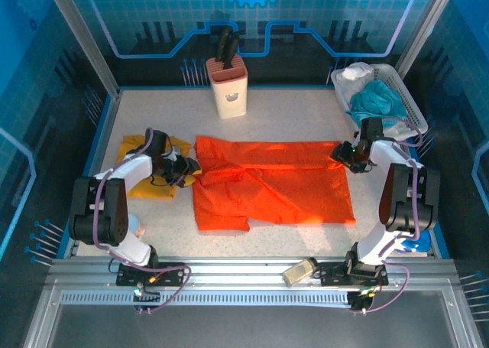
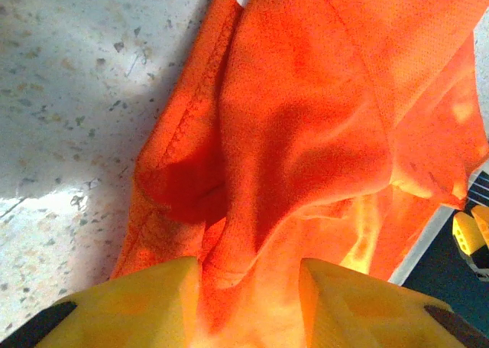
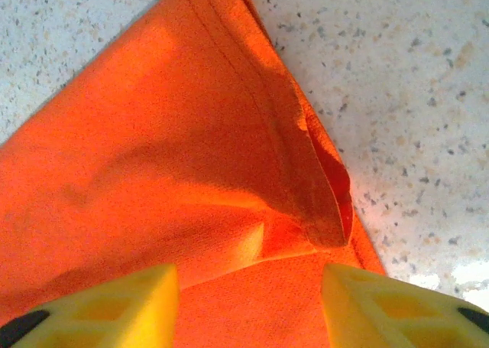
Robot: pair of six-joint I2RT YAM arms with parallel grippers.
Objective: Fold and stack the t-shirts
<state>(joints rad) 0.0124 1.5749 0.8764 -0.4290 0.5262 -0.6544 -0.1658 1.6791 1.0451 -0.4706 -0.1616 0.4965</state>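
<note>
Top external: logged orange t-shirt (image 1: 271, 183) spread flat on speckled desk (image 1: 290, 122), just nearer than knife block (image 1: 228, 88). Logged mustard t-shirt (image 1: 131, 144), already folded small, nearer than the block and left of it. Found left hand (image 1: 187, 167) at the orange cloth's left edge and right hand (image 1: 344, 153) at its right edge, one to each side of the block. Noted basket (image 1: 412, 107) with teal cloth (image 1: 378, 97) right of the block; blue-lit glass walls all round.

Left wrist: saw fingers apart, a raised fold of orange mesh in the gap, not pinched.

Right wrist: saw fingers spread wide over a hemmed corner curling up off the desk.

Judged fabric thin, light, limp; likely to sag and to slide on the smooth stone-look top. Best taken at the hemmed corners, both at once.
</note>
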